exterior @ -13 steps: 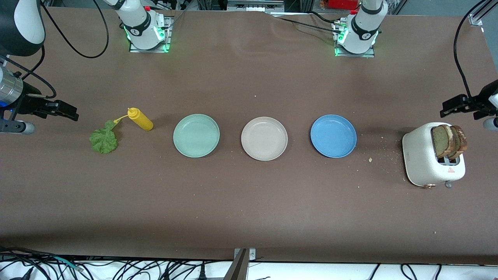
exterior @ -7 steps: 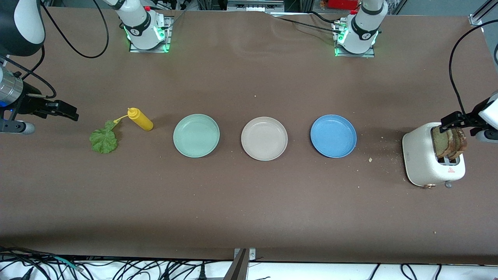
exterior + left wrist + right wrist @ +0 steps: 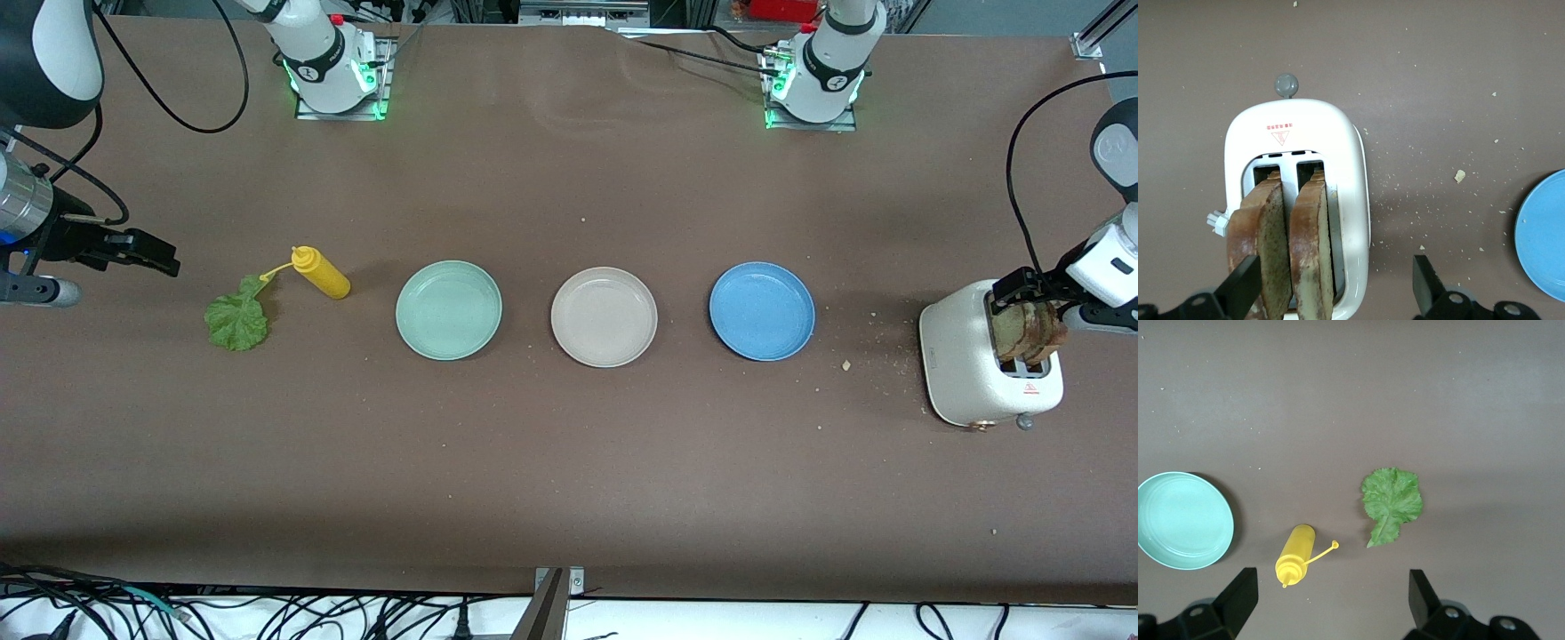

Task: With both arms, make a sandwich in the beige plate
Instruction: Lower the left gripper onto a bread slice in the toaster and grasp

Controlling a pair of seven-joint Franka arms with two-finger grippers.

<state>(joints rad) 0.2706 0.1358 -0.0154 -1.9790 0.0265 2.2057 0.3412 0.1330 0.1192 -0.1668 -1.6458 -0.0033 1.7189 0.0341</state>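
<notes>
Left gripper [image 3: 1022,293] sits over the toaster [image 3: 965,356], right above the two bread slices [image 3: 1027,329] standing upright in the slots. Jaws apart; in the left wrist view the fingers [image 3: 1245,293] straddle both slices [image 3: 1288,247] and the toaster body [image 3: 1351,167], nothing gripped, contact can't be confirmed. Toaster stands at the left arm's end of the table, roughly 3 o'clock from the blue plate [image 3: 762,311], with crumbs [image 3: 846,364] scattered on the table [image 3: 569,462] between them.

Right gripper [image 3: 147,255] waits in the air at the right arm's end, jaws apart and empty. From the right wrist view it looks down on the lettuce leaf [image 3: 1391,503], the yellow squeeze bottle [image 3: 1295,555] and part of the mint-green plate [image 3: 1183,520].

Beige plate [image 3: 604,317] is empty, in the middle of the row of three plates: mint-green plate [image 3: 448,309] at its 9 o'clock, blue plate at its 3 o'clock, all apart from each other.

Lettuce leaf [image 3: 236,320] lies flat on the table at about 9 o'clock from the mint-green plate. The yellow squeeze bottle [image 3: 322,273] stands upright just beside the leaf, at the leaf's 1 o'clock, with its tethered cap reaching toward the leaf stem.

No sandwich assembled: bread in the toaster, lettuce on the table, plate bare.
</notes>
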